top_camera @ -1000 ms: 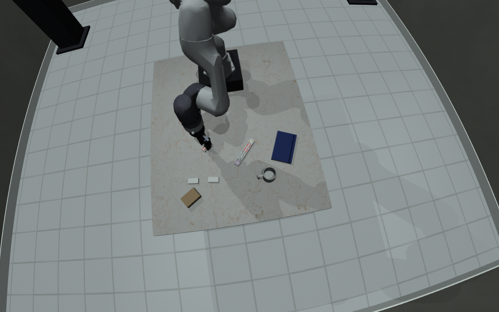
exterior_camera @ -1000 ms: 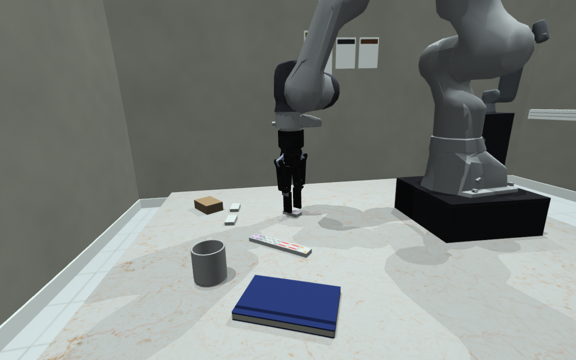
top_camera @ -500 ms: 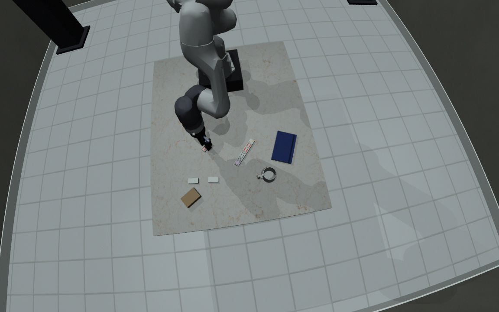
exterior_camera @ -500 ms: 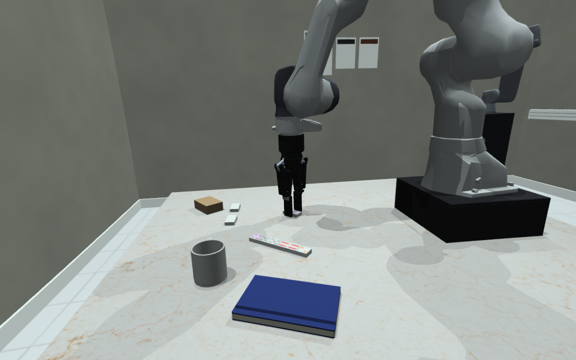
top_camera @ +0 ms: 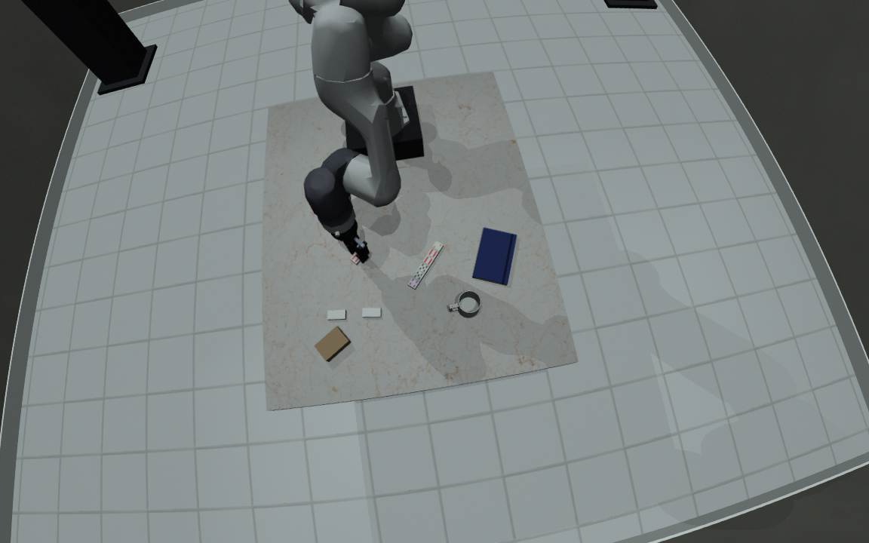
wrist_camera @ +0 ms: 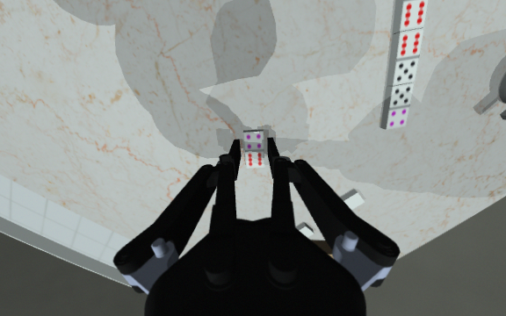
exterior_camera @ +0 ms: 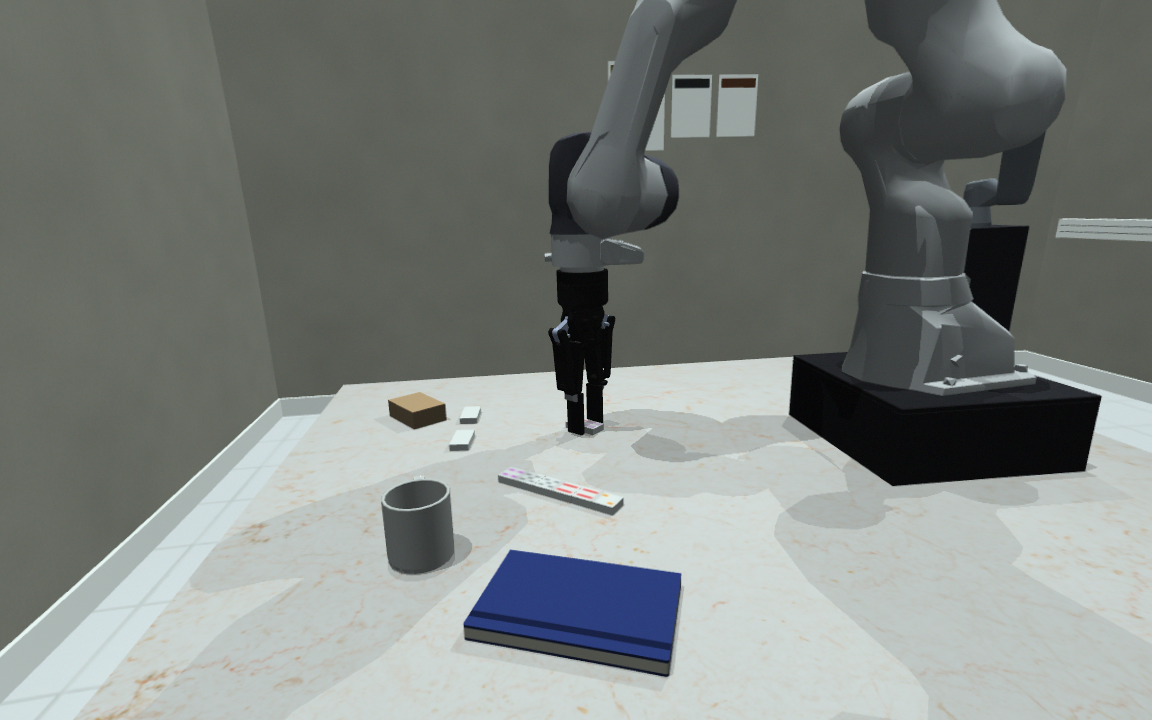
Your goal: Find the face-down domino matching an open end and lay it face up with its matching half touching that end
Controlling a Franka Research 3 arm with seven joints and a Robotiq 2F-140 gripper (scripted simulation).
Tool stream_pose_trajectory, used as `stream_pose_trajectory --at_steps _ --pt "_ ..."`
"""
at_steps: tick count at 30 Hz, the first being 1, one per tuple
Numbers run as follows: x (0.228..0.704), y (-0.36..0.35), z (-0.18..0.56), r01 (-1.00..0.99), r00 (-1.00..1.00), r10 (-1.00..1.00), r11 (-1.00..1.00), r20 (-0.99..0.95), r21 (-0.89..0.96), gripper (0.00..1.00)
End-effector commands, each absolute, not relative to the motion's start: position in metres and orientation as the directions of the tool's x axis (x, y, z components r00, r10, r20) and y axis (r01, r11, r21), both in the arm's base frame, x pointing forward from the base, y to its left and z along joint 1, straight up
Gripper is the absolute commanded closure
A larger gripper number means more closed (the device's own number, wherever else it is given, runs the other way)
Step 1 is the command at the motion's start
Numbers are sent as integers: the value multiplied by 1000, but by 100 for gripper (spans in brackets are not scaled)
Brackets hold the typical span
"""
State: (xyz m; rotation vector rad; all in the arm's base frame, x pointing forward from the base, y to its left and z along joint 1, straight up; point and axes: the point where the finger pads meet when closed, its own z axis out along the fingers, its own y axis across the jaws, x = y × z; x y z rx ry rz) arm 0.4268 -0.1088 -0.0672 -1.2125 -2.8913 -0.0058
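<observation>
A face-up domino (wrist_camera: pixel 254 149) with a purple four half and a red six half lies flat on the marble table; it also shows in the overhead view (top_camera: pixel 354 259). My gripper (wrist_camera: pixel 254 147) points straight down with its fingers partly closed. The fingers straddle the domino's long sides with a thin gap each side, the tips near the table (exterior_camera: pixel 585 417). The line of dominoes (wrist_camera: pixel 403 61) lies to the right, with a purple four half at its near end, then black fives and red sixes. Two white face-down dominoes (top_camera: pixel 336 314) (top_camera: pixel 370 311) lie apart near the table's front left.
A brown block (top_camera: pixel 332 343) sits beside the face-down dominoes. A grey mug (top_camera: pixel 468 303) and a blue notebook (top_camera: pixel 494 256) lie right of the line. The robot's black base (exterior_camera: pixel 942 416) stands at the back of the table.
</observation>
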Motion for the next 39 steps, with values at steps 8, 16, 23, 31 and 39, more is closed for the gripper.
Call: stream_pose_trajectory --at_steps 8,16,23,31,39 --pt "428 -109 -67 709 -705 709 705 4 3 77" --pt "428 -109 -67 709 -705 709 705 4 3 77" --pt "428 -109 -67 709 -705 709 705 4 3 77" --pt "428 -109 -67 709 -705 709 705 4 3 77" --pt "428 -109 -59 709 -705 709 705 4 3 77"
